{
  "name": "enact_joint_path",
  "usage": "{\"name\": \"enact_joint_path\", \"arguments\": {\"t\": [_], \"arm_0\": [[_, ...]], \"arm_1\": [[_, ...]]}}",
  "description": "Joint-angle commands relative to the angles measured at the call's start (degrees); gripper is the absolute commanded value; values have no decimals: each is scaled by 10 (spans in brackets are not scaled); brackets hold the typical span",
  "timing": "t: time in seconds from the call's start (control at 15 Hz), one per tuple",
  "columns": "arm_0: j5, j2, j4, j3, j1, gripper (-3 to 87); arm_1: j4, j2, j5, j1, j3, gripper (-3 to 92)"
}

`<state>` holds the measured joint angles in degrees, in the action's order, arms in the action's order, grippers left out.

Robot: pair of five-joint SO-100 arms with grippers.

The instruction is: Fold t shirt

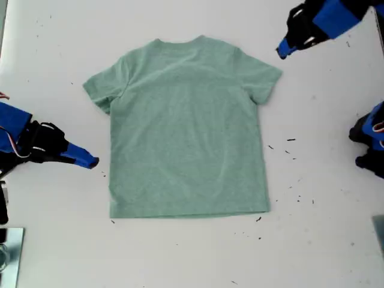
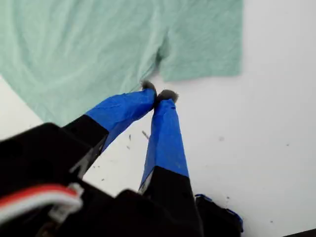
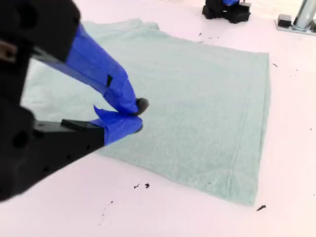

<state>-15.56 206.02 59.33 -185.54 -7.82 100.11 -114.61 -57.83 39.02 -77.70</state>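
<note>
The sage-green t shirt [image 1: 186, 132] lies flat on the white table, neck toward the exterior view's top and hem toward its bottom. My first gripper [image 1: 282, 51] hangs at the exterior view's upper right, just outside the sleeve [image 1: 264, 78]. In the first wrist view it [image 2: 159, 94] is shut and empty, its tips over bare table beside the t shirt [image 2: 74, 49] near the armpit. My second gripper [image 1: 91, 161] sits at the exterior view's left, close to the shirt's side edge. It [image 3: 137, 116] looks shut and holds nothing, low over the bare table beside the t shirt [image 3: 197, 89].
The base of an arm [image 1: 369, 144] stands at the exterior view's right edge, also seen across the shirt [image 3: 227, 10]. A metal post [image 3: 301, 17] stands beside it. A metal fitting [image 1: 9, 252] sits at the exterior view's lower left. Small dark specks [image 1: 291, 141] dot the table.
</note>
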Motion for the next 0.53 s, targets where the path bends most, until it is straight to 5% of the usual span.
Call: {"name": "enact_joint_path", "arguments": {"t": [0.0,0.07,0.27,0.47], "arm_0": [[-6,4,-7,-5,-4,-2],[-5,4,-7,-5,-3,-2],[-2,4,-7,-5,0,-2],[-1,4,-7,-5,1,-2]], "arm_1": [[2,7,-31,25,40,218],[-3,7,-59,40,27,351],[-88,-8,-120,113,-115,354],[-294,-9,-150,163,-318,336]]}}
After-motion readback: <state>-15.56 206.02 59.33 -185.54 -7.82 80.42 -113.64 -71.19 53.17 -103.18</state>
